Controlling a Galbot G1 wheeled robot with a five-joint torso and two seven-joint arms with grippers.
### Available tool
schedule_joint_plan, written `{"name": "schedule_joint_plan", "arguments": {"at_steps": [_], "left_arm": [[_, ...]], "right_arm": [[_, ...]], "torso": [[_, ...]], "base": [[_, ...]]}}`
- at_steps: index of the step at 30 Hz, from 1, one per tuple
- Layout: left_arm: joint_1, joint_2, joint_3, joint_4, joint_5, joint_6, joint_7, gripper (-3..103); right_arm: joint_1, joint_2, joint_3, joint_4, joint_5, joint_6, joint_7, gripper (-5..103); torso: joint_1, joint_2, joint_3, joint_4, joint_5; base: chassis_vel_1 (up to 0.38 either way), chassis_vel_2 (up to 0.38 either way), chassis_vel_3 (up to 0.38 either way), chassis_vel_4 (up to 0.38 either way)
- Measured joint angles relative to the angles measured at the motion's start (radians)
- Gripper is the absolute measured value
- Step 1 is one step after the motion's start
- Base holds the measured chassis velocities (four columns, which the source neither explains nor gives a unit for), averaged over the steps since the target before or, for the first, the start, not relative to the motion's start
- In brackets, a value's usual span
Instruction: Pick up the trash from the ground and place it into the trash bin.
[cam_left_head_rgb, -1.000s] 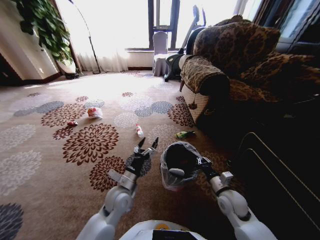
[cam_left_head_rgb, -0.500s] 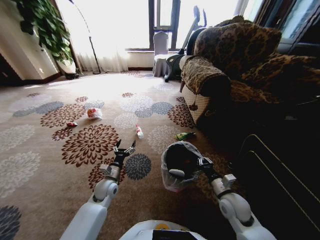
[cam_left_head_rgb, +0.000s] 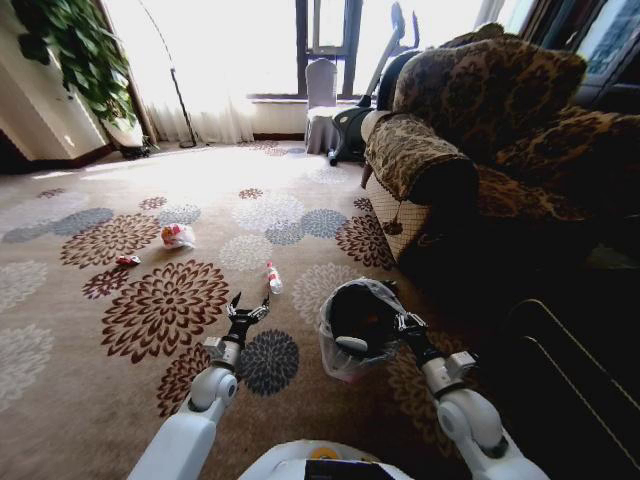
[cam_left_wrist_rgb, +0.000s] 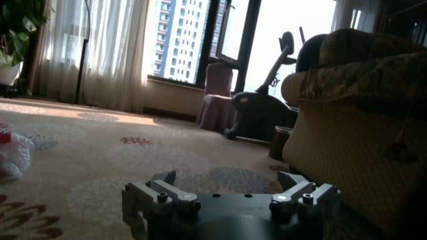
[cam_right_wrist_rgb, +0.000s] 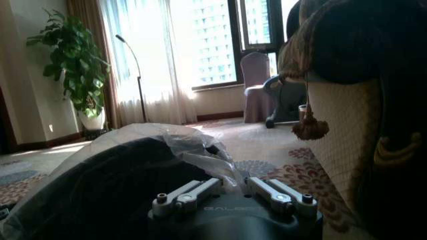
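The green packet seen earlier beside the sofa (cam_left_head_rgb: 480, 150) is now hidden behind the trash bin (cam_left_head_rgb: 357, 330). The small red item (cam_left_head_rgb: 128, 260) near the carpet's left edge is too small to identify. The right hand (cam_left_head_rgb: 398, 322) is clamped on the bin's bag-lined rim, holding it tilted above the carpet (cam_left_head_rgb: 60, 380). The left hand (cam_left_head_rgb: 248, 308), fingers apart and empty, has shifted left since a second ago. The clear plastic bottle (cam_left_head_rgb: 273, 278) lies just beyond it; the crumpled white-and-red wrapper (cam_left_head_rgb: 178, 236) lies farther left.
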Motion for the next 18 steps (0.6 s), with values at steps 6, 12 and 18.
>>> {"name": "schedule_joint_plan", "arguments": {"at_steps": [6,12,18], "left_arm": [[-0.008,0.001,0.010,0.027,0.006,0.004,-0.011,100],[-0.024,0.009,0.018,0.055,0.005,0.006,-0.011,100],[-0.055,0.036,0.034,0.091,0.006,0.018,-0.009,100]], "right_arm": [[-0.009,0.007,-0.001,0.013,0.001,0.003,-0.001,0],[-0.018,0.011,0.003,0.026,0.003,0.010,-0.001,0],[-0.027,0.022,0.007,0.033,0.002,0.029,0.000,0]], "torso": [[-0.001,0.000,-0.001,0.0000,-0.0003],[-0.001,0.000,0.000,0.0001,-0.0003],[-0.001,0.000,0.000,0.0001,-0.0003]], "base": [[0.026,-0.056,-0.030,0.053],[-0.070,-0.081,0.085,0.065],[-0.164,-0.156,0.184,0.166]]}}
